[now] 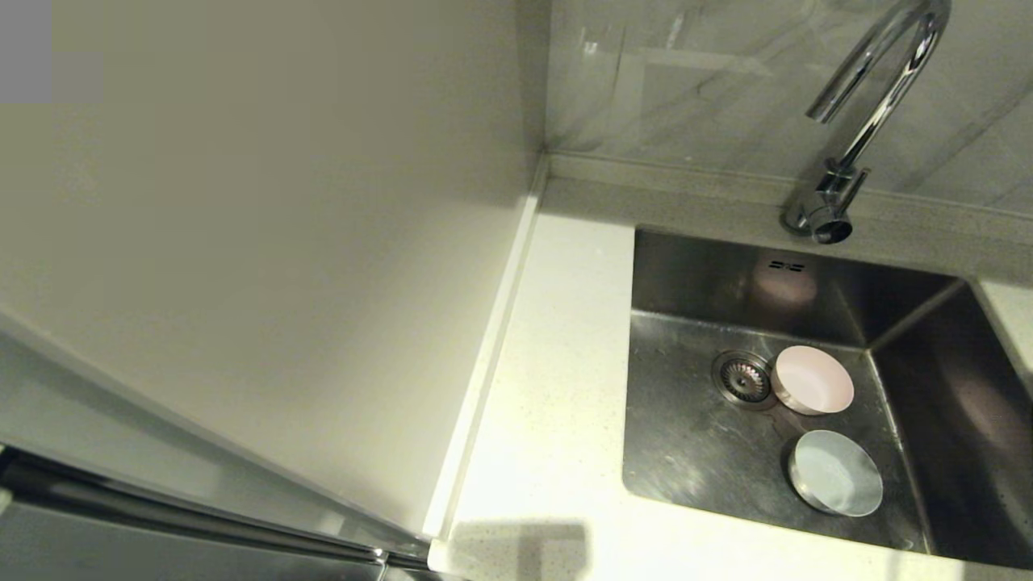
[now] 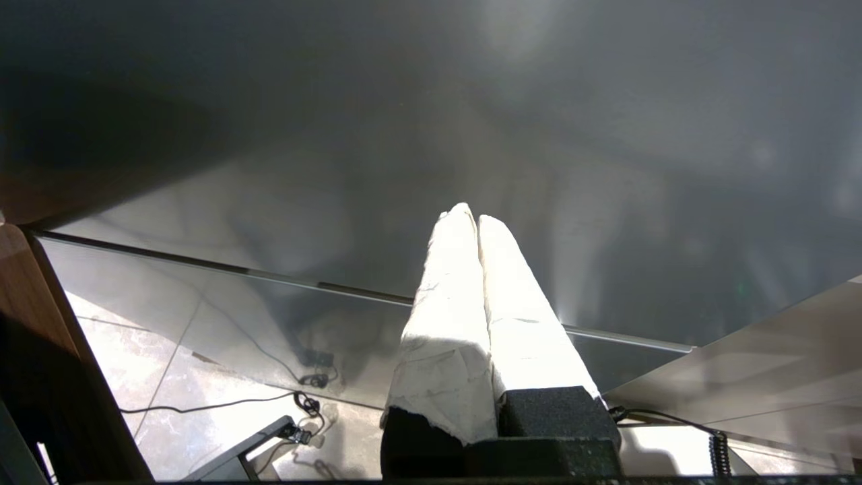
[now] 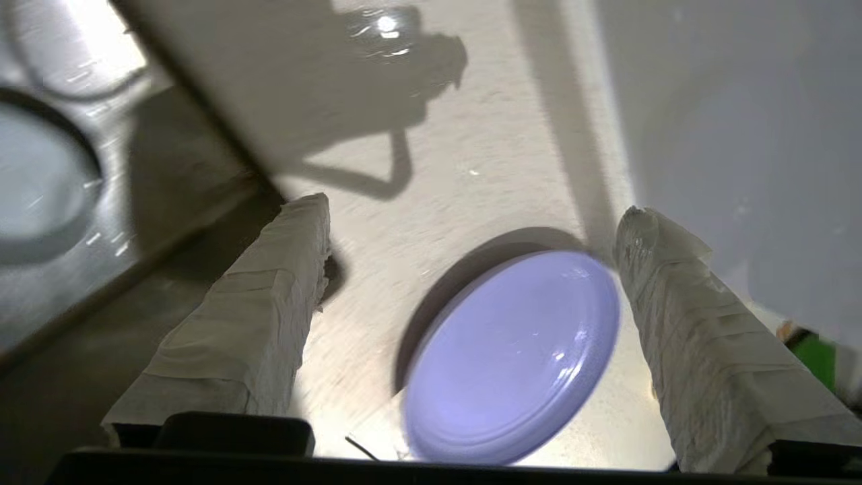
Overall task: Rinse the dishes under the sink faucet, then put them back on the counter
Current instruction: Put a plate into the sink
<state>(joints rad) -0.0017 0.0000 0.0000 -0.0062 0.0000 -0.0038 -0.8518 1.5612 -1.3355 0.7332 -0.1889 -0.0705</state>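
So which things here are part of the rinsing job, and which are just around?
Part of the job:
pink bowl and blue-white bowl, in the sink
lilac plate, on the counter
faucet
right gripper, open above the plate

Just around:
cream wall panel
left gripper, shut, parked away
cables on the floor

A right gripper (image 3: 471,222) hangs with fingers spread wide over the table (image 3: 471,135), the lilac plate (image 3: 512,357) lying flat on it beneath the gap, close to one finger. Bare table runs ahead of the fingertips; to one side it drops at the sink (image 1: 775,387) edge, to the other a pale wall panel (image 1: 242,242) closes the way. In the basin, the pink bowl (image 1: 812,379) and blue-white bowl (image 1: 835,473) crowd the floor beside the drain (image 1: 742,378), leaving the near-table half open. The faucet (image 1: 867,121) arches over the back rim. The left gripper (image 2: 475,222), fingers pressed together, hangs beside a dark panel (image 2: 431,101).
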